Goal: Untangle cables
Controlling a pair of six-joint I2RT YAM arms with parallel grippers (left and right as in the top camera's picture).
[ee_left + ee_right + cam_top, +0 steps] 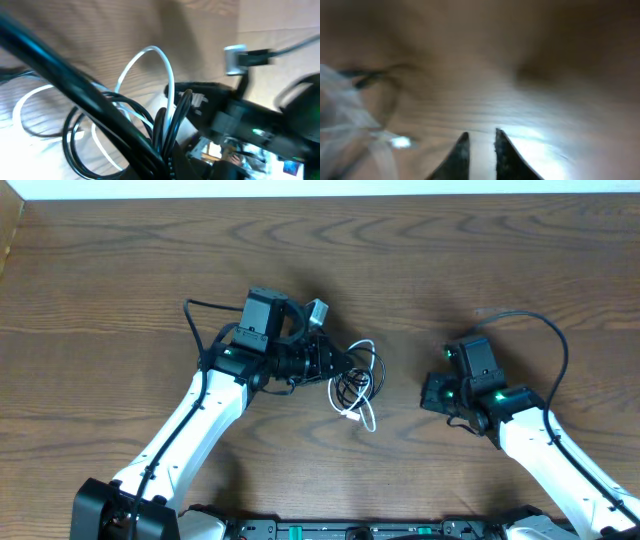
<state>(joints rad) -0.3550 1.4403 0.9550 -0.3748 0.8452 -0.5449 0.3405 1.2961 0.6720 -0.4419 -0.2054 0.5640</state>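
The cables [358, 380] hang as a small tangle of thin black loops and one white cord above the middle of the wooden table. The white cord's plug end [352, 417] trails toward the front. My left gripper [335, 365] is at the tangle's left side, shut on the black cables. In the left wrist view the black strands [167, 120] run up out of the jaws [170, 160], and the white cord [167, 75] arches behind them. My right gripper [430, 392] sits right of the tangle, apart from it. Its fingers [481, 137] stand a narrow gap apart with nothing between, over bare wood.
A silver connector [317, 310] on a robot wire sits by the left wrist. A thick black robot wire [555, 340] loops behind the right arm. The table's far edge [320, 196] runs along the top. The arms' base rail [350, 530] is at the front.
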